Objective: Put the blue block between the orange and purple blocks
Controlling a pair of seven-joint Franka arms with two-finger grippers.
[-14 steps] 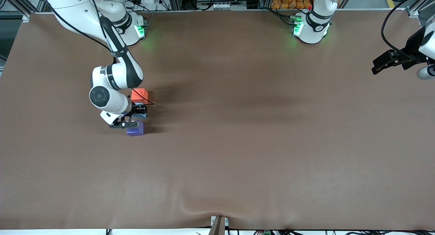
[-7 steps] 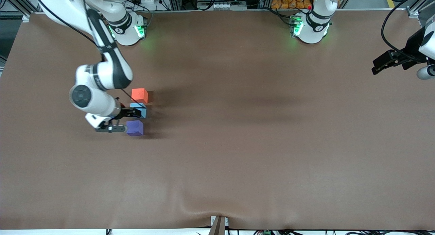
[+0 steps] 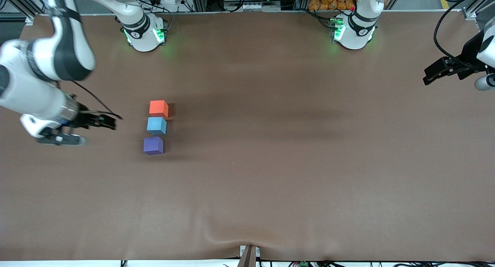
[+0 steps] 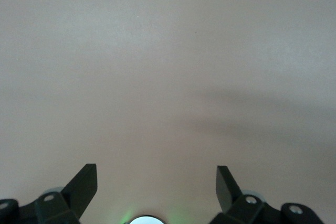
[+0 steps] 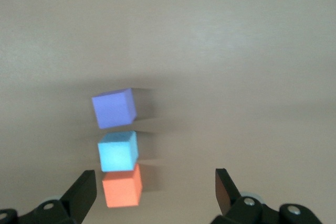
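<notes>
Brown matting covers the whole table (image 3: 270, 182). At the front view's middle left your blue block (image 3: 156, 126) sits between the orange block (image 3: 158, 108) and purple block (image 3: 153, 145), narrow gaps either side. It looks light, stiff and matte; take it by two opposite flat faces. Your right gripper (image 3: 91, 130) hangs with jaws apart near that edge. Your left gripper (image 3: 435, 73) waits, jaws apart, at upper right.

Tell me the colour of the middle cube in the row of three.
Light sky blue: the blue block sits between the orange block and purple block, clearest in the front view.
</notes>
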